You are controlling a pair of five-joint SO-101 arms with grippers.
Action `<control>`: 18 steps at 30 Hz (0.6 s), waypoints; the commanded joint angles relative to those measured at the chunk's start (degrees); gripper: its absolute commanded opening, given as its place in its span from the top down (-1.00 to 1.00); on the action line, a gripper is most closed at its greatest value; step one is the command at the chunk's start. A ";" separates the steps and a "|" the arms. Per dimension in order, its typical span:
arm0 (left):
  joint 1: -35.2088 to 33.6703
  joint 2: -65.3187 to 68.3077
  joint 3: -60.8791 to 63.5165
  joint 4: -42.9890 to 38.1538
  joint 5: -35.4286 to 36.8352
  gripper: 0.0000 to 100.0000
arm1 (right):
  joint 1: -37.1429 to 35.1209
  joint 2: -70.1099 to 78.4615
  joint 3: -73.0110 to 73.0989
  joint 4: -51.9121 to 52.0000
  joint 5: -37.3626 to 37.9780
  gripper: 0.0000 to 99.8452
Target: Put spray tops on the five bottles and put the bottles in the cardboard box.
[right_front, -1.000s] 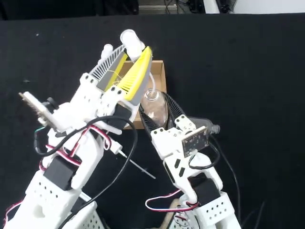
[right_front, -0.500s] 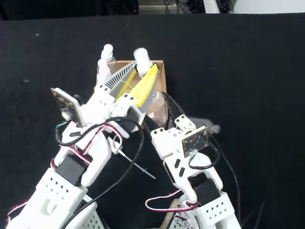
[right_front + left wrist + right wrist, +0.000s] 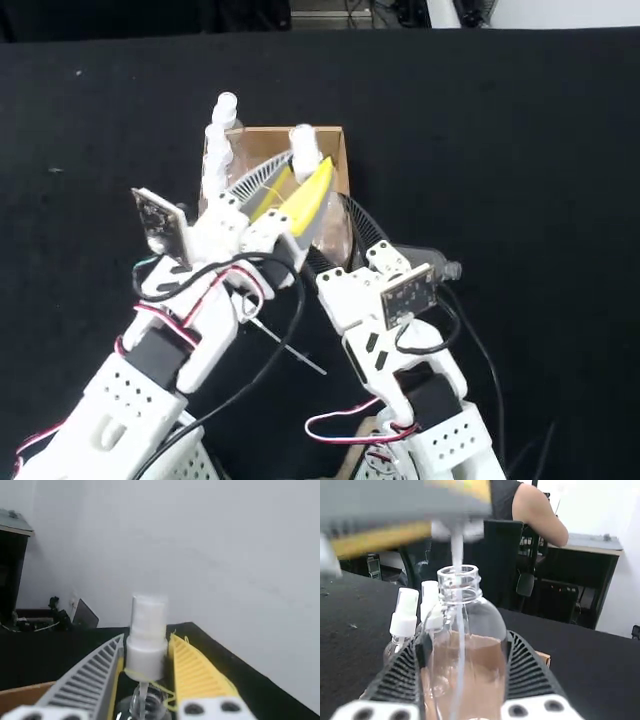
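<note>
While your left gripper is clamped on the spray top, you have its dip tube entering the open neck of the bottle, so this is the seating step and alignment matters more than speed. Your right gripper is closed around the bottle's body and holds it upright at the near edge of the cardboard box; leave that arm planted and let the left one do the work. The tube looks to run roughly down the middle of the neck, so keep the top centred over the neck as you lower it, and come straight down along the bottle's axis until the collar meets the glass. I cannot tell whether the collar threads or presses on, so feel for resistance and do not force it. Mind the three capped bottles standing in the box just beside your left fingers. Let go only once the top sits level on the neck.
</note>
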 commanded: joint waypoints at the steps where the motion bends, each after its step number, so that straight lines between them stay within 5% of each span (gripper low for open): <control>1: 0.31 -0.70 1.19 0.00 -0.35 0.94 | -0.70 -0.84 -0.57 -1.49 -0.44 0.98; 6: 1.98 -5.01 1.27 0.79 -0.35 0.71 | -0.70 -0.84 -0.48 -1.58 -0.44 0.98; 11: 1.63 -9.76 -0.48 14.33 0.09 0.33 | -0.70 -0.84 -0.48 -1.58 -0.44 0.98; 18: -2.42 -14.33 -11.03 26.99 0.18 0.25 | -0.70 -0.84 -0.48 -1.49 -0.44 0.98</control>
